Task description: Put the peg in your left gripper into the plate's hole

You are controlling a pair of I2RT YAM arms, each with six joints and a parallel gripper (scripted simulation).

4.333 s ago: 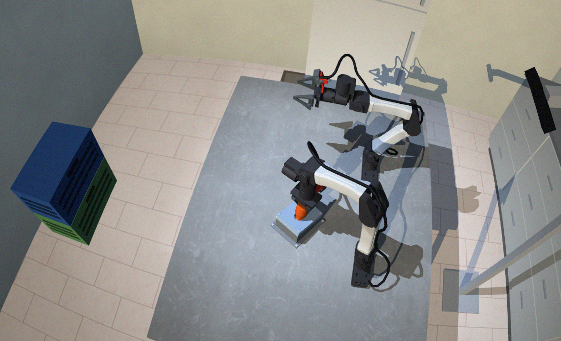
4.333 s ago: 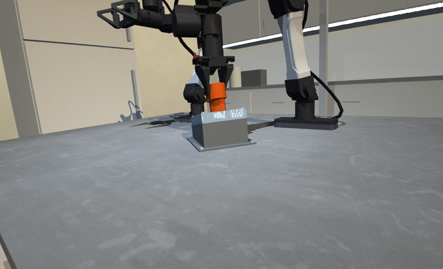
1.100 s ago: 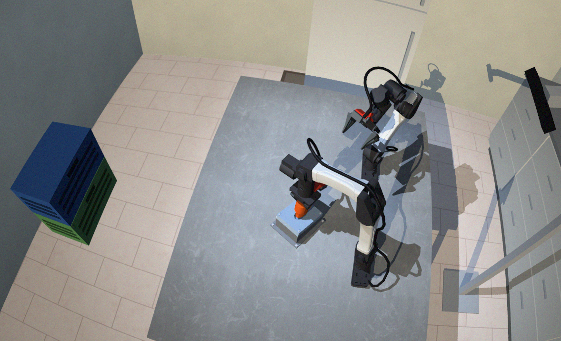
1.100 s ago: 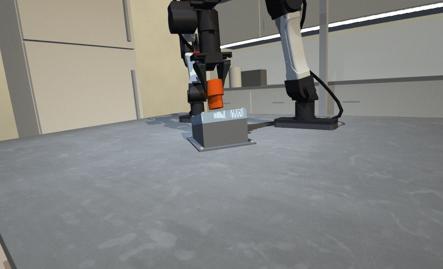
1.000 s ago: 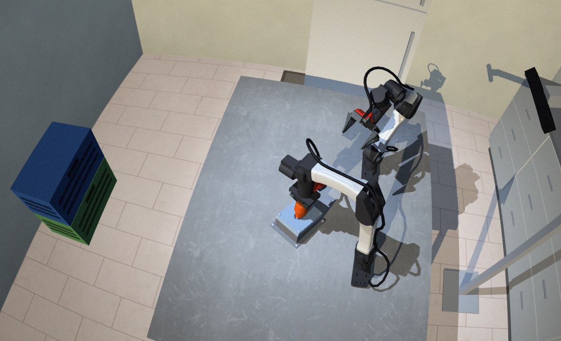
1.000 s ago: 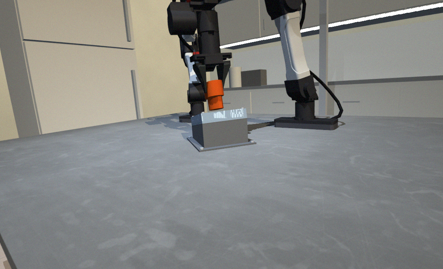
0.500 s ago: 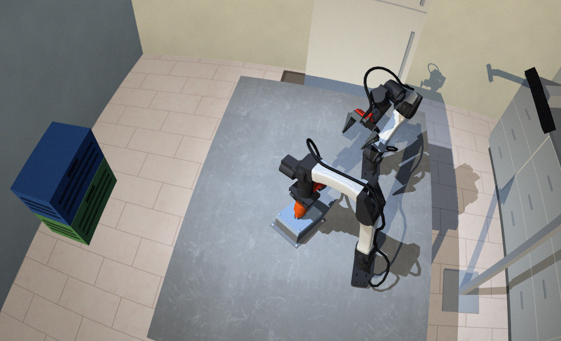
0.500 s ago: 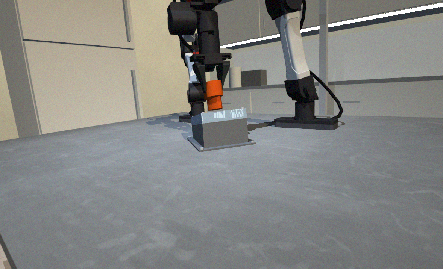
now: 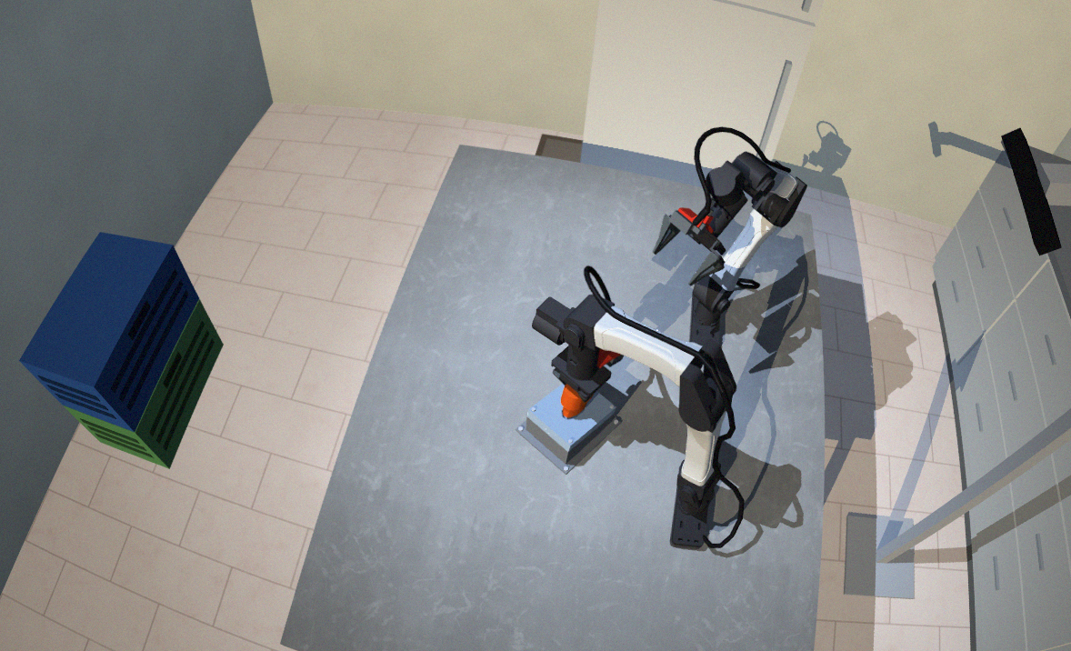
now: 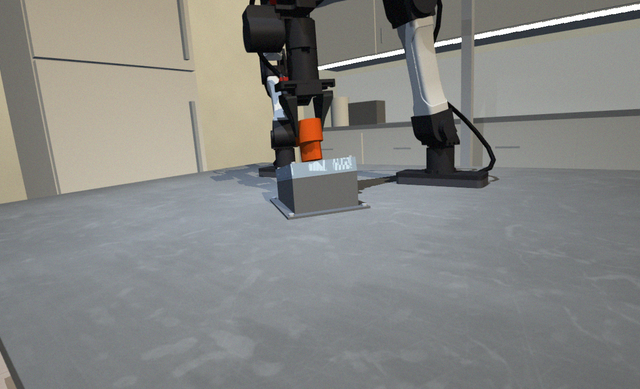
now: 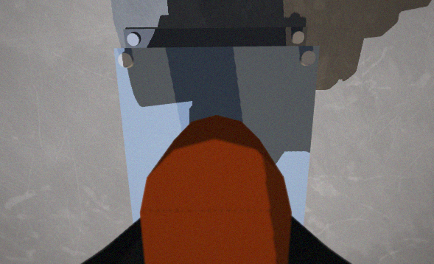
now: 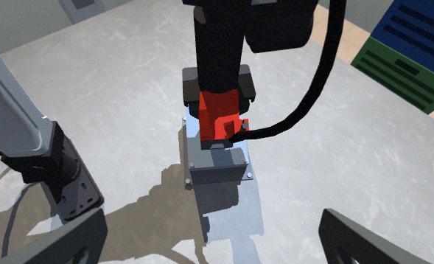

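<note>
An orange stepped peg (image 9: 572, 401) (image 10: 311, 130) (image 11: 214, 181) has a wide upper part and a narrower lower part. My left gripper (image 9: 576, 389) (image 10: 308, 122) (image 11: 217, 215) is shut on its wide part. In the exterior view the peg leans slightly and its lower end is at or just above the top of the pale blue plate (image 9: 545, 420) (image 10: 342, 166) (image 11: 144, 147) (image 12: 200, 156). I cannot tell whether they touch. The hole is hidden. My right gripper (image 9: 675, 266) (image 12: 213, 219) is open and empty, away from the plate.
The plate tops a grey block (image 10: 325, 193) with a bolted base flange (image 10: 332, 210) on the grey table (image 9: 443, 517) (image 10: 409, 289). The right wrist view shows the left arm's base (image 12: 79, 188) beside the block. Blue and green crates (image 9: 111, 323) (image 12: 406, 70) stand beyond the table's edge.
</note>
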